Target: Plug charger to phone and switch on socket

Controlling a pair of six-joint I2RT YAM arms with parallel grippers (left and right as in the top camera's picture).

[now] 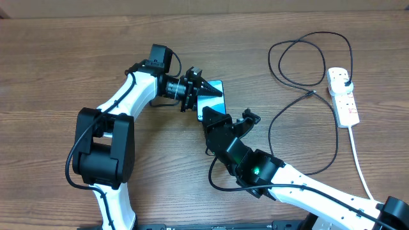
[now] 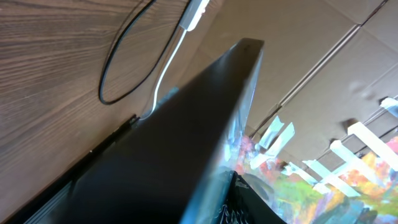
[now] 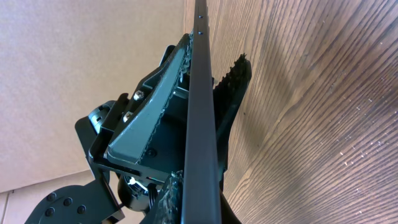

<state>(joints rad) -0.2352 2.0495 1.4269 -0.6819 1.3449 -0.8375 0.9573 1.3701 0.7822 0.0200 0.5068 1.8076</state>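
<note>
in the middle of the table (image 1: 57, 57), the left gripper (image 1: 208, 89) is clenched on the phone (image 1: 209, 105). in the right wrist view the phone shows edge-on, with the toothed pads (image 3: 235, 74) pressing on both of its faces. the right gripper (image 1: 232, 119) is just beside the lower end of the phone, its fingers shut together and grasping nothing. the charger (image 1: 270, 131) lies in loops on the wood, well apart from the phone, near the socket (image 1: 343, 96) at the right side.
</note>
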